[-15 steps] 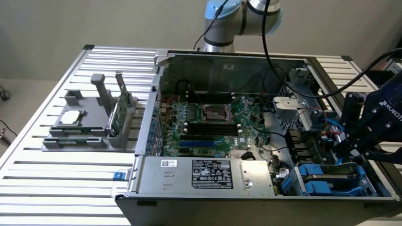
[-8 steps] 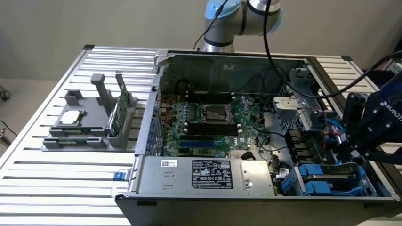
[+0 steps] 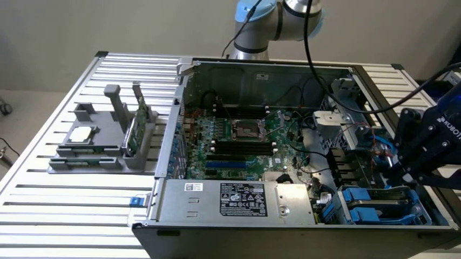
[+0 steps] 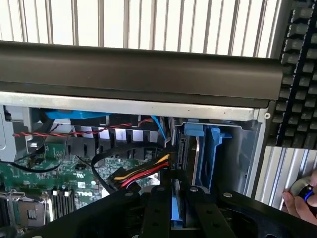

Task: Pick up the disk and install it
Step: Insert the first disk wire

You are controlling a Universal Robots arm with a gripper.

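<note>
A slatted metal desk [image 3: 58, 178] carries an open computer case [image 3: 288, 162] lying on its side, its green motherboard [image 3: 245, 140] exposed and a silver power supply [image 3: 238, 200] along the near edge. At the exterior view's left, a grey holder [image 3: 101, 145] sits on the desk with a small square chip and an upright green card in it. The arm's black end effector [image 3: 412, 171] hangs over the drive bays at the exterior view's right end of the case. In the wrist view, the end effector [image 4: 177, 208] is clenched on the disk [image 4: 177, 210], whose blue-edged frame shows as a thin strip between the two fingers [image 4: 154, 213], just short of a blue-railed bay [image 4: 203, 153]. Red, yellow and black cables [image 4: 138, 173] run beside that bay.
</note>
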